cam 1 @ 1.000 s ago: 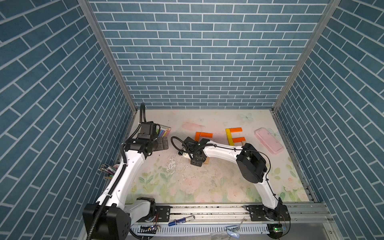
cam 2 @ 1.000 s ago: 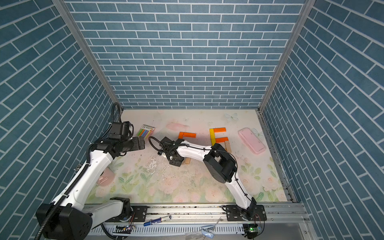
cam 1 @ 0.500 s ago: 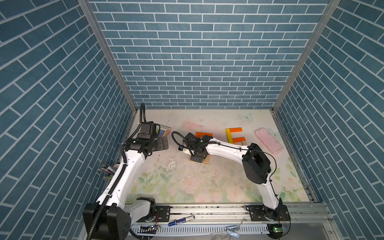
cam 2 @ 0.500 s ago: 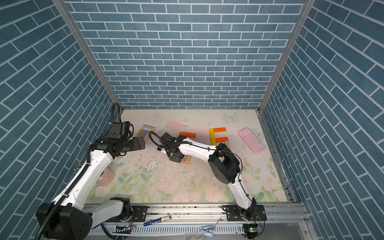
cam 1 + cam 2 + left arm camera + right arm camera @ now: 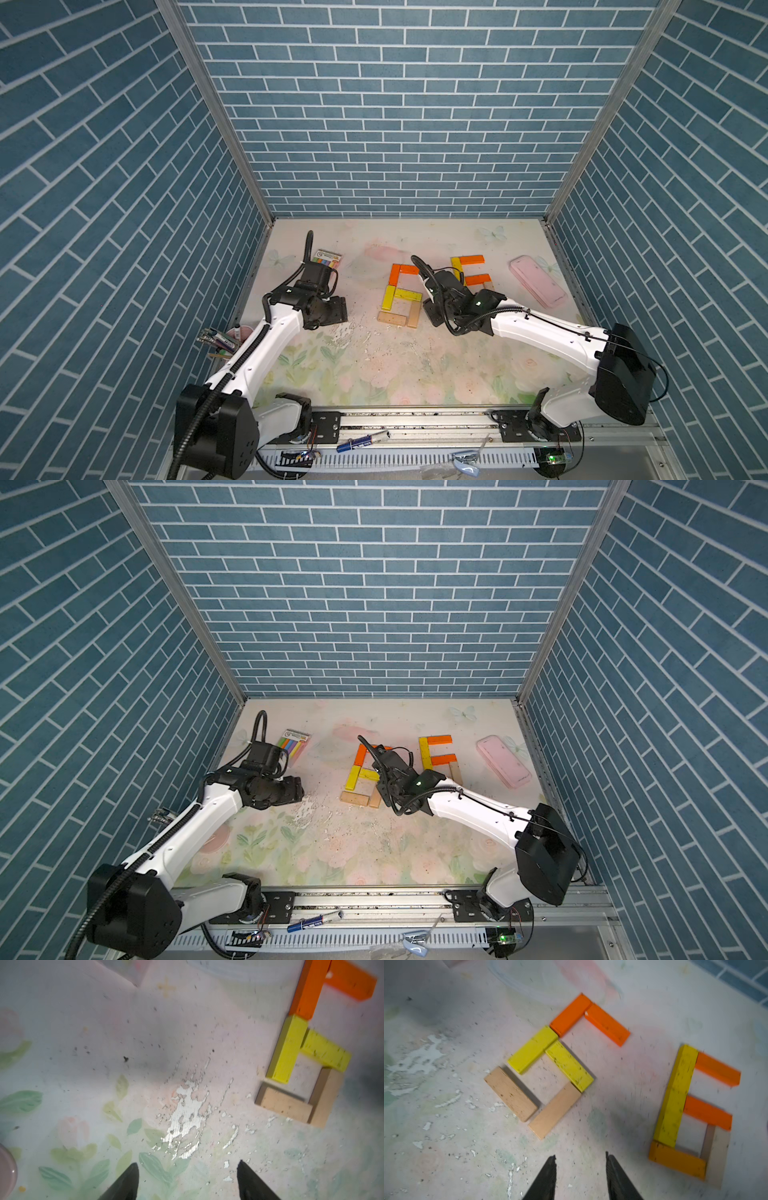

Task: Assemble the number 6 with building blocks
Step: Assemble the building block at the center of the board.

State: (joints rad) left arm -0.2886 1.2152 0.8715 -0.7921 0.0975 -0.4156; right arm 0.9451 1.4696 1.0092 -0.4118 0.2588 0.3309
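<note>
- Building blocks lie flat toward the far middle of the flowered table mat, set out as two figures side by side, each reading as a 6.
- The right gripper hangs well above the lane between the figures, just beside the tan block that closes the left-hand loop. Its jaws stand a little apart with nothing between them.
- The left gripper hovers over bare mat, well apart from the blocks, jaws spread wide and empty.
- Risk: the blocks are loose and only butted together. A low sideways swing of the right arm could shove that tan block, or the long yellow bar of the other figure, and open the joints.
- Risk: a thin gap seems to show beside the bottom tan block, and a push to close it could skew the loop.
- Left-hand figure: two orange, two yellow and two tan, six in all.
- Right-hand figure: two orange, one amber, one pale, plus the yellow bar. It is as long as two blocks, and whether it is one piece or two cannot be told.
- One pack of pastel sticks and one pink case lie off to the sides.
</note>
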